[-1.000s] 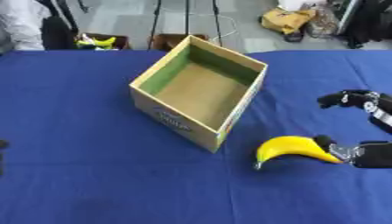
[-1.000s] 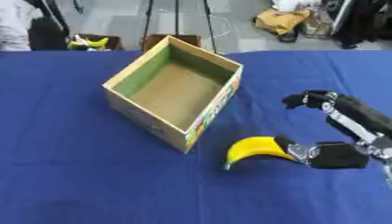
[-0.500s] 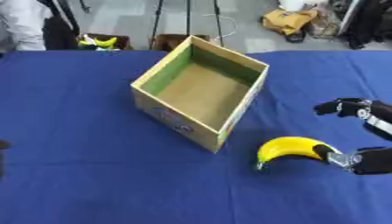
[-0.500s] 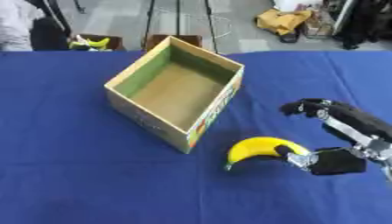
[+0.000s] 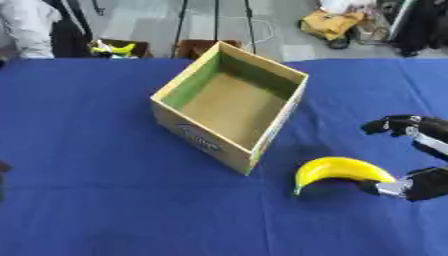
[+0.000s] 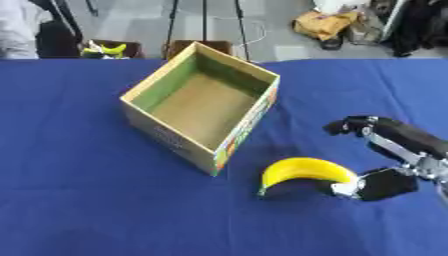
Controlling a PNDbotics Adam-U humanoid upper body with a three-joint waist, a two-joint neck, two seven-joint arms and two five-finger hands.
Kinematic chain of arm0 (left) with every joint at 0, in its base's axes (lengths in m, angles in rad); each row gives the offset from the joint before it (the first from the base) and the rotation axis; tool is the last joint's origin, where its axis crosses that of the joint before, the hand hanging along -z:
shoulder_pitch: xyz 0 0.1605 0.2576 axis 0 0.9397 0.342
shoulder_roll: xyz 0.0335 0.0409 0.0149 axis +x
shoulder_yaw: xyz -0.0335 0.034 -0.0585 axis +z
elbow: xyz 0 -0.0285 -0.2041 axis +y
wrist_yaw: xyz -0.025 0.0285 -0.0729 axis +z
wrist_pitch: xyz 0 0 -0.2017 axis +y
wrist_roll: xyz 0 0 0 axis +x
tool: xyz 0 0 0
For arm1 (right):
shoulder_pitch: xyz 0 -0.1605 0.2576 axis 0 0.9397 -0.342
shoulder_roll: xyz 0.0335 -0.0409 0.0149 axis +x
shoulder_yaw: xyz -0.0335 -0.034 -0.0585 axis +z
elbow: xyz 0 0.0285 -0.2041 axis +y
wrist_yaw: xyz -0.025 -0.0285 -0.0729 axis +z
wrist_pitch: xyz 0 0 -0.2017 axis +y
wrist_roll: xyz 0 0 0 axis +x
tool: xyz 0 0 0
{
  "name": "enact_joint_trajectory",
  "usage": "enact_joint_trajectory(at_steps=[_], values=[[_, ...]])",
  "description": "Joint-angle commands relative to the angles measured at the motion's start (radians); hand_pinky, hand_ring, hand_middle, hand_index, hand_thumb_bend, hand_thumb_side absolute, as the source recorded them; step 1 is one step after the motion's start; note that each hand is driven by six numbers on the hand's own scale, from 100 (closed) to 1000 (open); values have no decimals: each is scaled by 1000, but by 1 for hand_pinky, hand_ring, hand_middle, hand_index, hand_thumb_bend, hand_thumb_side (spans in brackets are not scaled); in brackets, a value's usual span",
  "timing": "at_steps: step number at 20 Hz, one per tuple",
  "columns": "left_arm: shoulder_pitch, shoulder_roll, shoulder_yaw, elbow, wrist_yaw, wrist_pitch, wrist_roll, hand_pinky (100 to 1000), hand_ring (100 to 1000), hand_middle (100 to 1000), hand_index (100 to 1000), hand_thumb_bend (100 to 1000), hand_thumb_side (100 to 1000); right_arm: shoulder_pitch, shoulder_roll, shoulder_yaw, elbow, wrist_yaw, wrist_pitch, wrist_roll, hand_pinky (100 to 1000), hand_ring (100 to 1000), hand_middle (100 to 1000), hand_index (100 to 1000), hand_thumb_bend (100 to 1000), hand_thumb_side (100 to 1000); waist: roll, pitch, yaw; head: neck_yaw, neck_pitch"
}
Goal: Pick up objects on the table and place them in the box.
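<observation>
A yellow banana (image 6: 304,173) lies on the blue table (image 5: 96,115), just right of the near corner of the open cardboard box (image 5: 229,105). The box stands empty, turned at an angle, with green inner walls. My right hand (image 6: 395,155) is open at the banana's right end. Its thumb (image 6: 378,184) touches or nearly touches the banana's tip, and its fingers (image 6: 352,125) reach out above the fruit, apart from it. Only a dark sliver of my left hand (image 5: 3,167) shows at the left edge of the left eye view.
Beyond the table's far edge stand tripod legs, bags and a small crate with another banana (image 5: 114,49). A person in white (image 5: 31,27) stands at the far left.
My right hand has sunk slightly toward the table, its thumb settling by the banana's tip. The banana and box have stayed in place.
</observation>
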Motion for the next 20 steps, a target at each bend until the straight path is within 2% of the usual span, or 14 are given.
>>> enact_joint_trajectory(at_steps=[1, 11, 20], values=[[0, 7, -3, -15, -3, -1, -5, 144, 232, 304, 465, 100, 1000, -23, -72, 10, 12, 22, -16, -14, 783, 860, 794, 883, 445, 583, -2, -17, 2, -5, -5], [2, 7, -4, -15, -5, 2, -12, 144, 233, 305, 467, 100, 1000, -71, -141, 60, 80, 14, -39, -29, 771, 852, 786, 848, 337, 529, -5, -17, 10, -16, -6], [4, 8, -7, -15, -5, 2, -16, 145, 233, 305, 467, 100, 1000, -98, -206, 119, 106, 13, -70, -33, 759, 845, 768, 824, 341, 522, -10, -16, 19, -24, -5]])
